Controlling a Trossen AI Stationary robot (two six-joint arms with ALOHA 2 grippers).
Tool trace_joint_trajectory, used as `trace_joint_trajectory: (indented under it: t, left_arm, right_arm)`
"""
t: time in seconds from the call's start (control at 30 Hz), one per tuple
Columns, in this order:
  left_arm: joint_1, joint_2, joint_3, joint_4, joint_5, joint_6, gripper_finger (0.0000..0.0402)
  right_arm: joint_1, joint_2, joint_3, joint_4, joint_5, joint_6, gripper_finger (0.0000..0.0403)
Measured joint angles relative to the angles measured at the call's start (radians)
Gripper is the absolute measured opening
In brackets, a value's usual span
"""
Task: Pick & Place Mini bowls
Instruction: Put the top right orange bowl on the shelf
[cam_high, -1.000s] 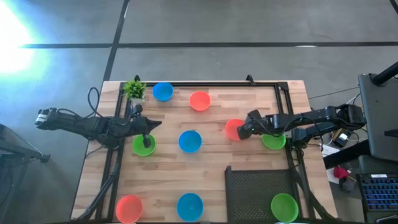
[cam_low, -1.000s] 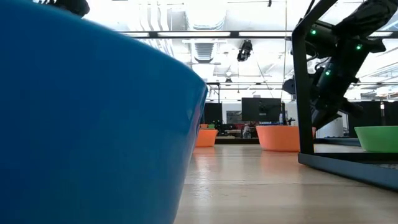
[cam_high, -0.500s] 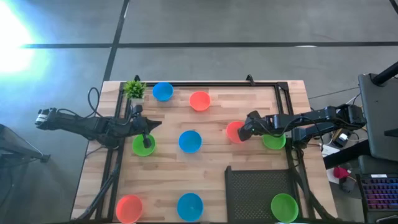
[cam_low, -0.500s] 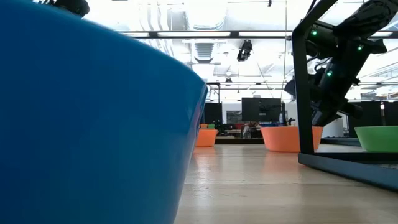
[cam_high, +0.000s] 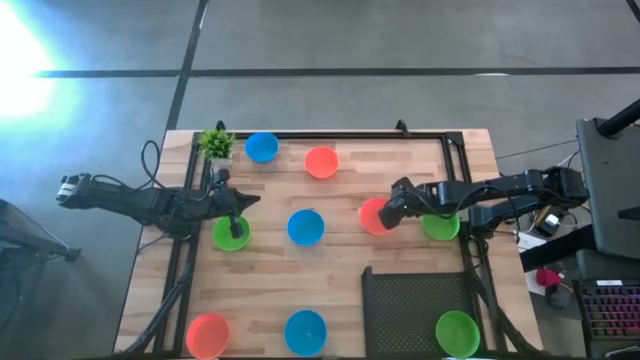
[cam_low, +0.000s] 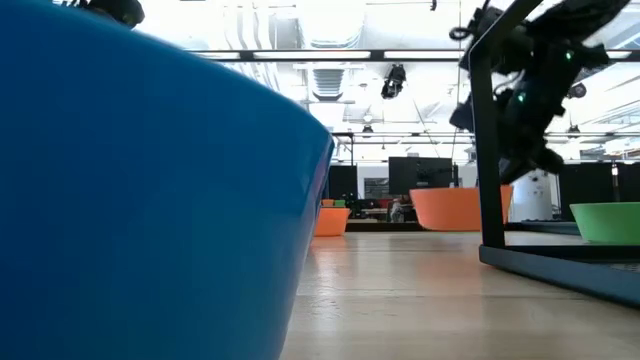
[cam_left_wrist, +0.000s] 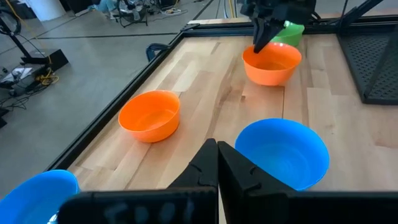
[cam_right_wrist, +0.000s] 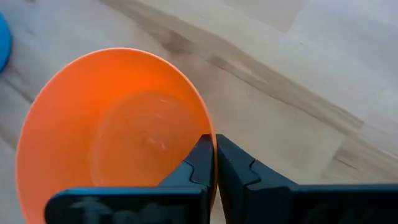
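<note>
Your right gripper (cam_high: 388, 216) is pinched on the rim of an orange mini bowl (cam_high: 376, 215), just right of the centre blue bowl (cam_high: 305, 227). In the right wrist view the fingers (cam_right_wrist: 202, 162) are pressed together with the bowl's edge (cam_right_wrist: 112, 130) between them. In the low view that bowl (cam_low: 450, 207) sits off the tabletop, tilted.

Your left gripper (cam_high: 237, 226) is pressed together too, holding nothing, tips well above the green bowl (cam_high: 229, 236) just left of the centre blue bowl.

Other bowls, relative to the centre blue one:
- blue (cam_high: 261, 147) and orange (cam_high: 321, 161) toward the far edge, the blue one beside the potted plant (cam_high: 215, 143)
- green (cam_high: 440, 226) to the right, under your right arm
- orange (cam_high: 207, 334), blue (cam_high: 305, 331) and green (cam_high: 456, 332) along the near edge

The black mesh tray (cam_high: 415, 310) lies near-right of the centre blue bowl.
</note>
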Motion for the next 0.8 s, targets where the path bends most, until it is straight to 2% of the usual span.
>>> trace_joint_trajectory:
  t: [0.2,0.43,0.63,0.8]
  left_arm:
    - [0.000,0.000,0.000,0.000,0.000,0.000,0.0000]
    - [0.000,0.000,0.000,0.000,-0.001,0.000,0.0000]
    - [0.000,0.000,0.000,0.000,-0.001,0.000,0.0000]
    - [0.000,0.000,0.000,0.000,-0.002,0.005,0.0000]
  right_arm:
    - [0.057,0.000,0.129,-0.191,-0.004,-0.009,0.0008]
    - [0.188,0.000,0.274,-0.381,-0.012,0.008,0.0008]
    - [0.334,0.000,0.343,-0.505,-0.006,0.130,0.0008]
    - [0.450,0.000,0.348,-0.531,-0.011,0.233,0.0008]
